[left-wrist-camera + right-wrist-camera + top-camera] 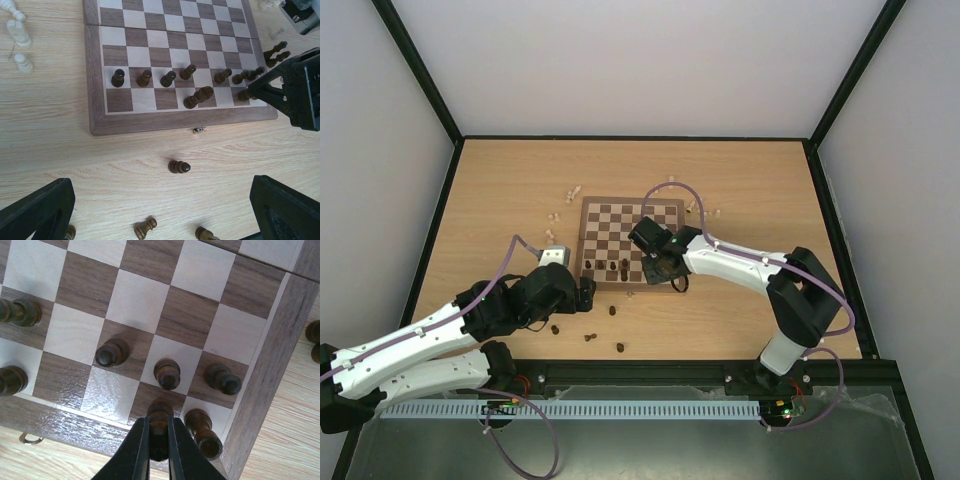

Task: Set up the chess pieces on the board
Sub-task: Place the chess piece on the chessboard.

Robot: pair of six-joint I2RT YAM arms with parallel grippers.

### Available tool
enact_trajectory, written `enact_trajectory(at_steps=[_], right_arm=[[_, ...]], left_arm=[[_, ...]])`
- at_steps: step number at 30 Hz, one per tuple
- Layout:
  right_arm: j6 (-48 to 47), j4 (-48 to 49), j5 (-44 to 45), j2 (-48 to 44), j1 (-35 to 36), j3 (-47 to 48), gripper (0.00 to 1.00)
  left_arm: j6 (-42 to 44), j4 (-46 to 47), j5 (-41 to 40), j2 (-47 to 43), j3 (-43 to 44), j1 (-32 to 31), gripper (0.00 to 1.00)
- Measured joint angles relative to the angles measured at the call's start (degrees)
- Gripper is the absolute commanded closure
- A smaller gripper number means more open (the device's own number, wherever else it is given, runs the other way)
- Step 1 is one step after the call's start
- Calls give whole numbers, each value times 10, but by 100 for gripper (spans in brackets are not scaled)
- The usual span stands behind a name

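The board (610, 214) lies mid-table, with several dark chess pieces (144, 77) upright along its near rows. My right gripper (159, 436) is shut on a dark piece (160, 421) over a dark square in the nearest row, second from the board's right corner. A dark piece (202, 432) stands in the corner square beside it, and three dark pawns (167, 373) stand one row further. My left gripper (162, 215) hangs open over the table in front of the board. A dark pawn (178, 167) stands upright ahead of it, between the fingers (42, 210).
More dark pieces (590, 337) are scattered on the table in front of the board. Pale pieces (20, 35) lie off its far left corner, and others (695, 205) off its far right. My right gripper (300, 90) shows at the board's right edge in the left wrist view.
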Motion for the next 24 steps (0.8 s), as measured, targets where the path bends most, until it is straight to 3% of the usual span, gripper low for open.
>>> enact_trajectory(at_steps=[24], right_arm=[[-13, 21, -35, -20, -8, -10, 69]], left_arm=[[2, 2, 6, 13, 0, 0, 1]])
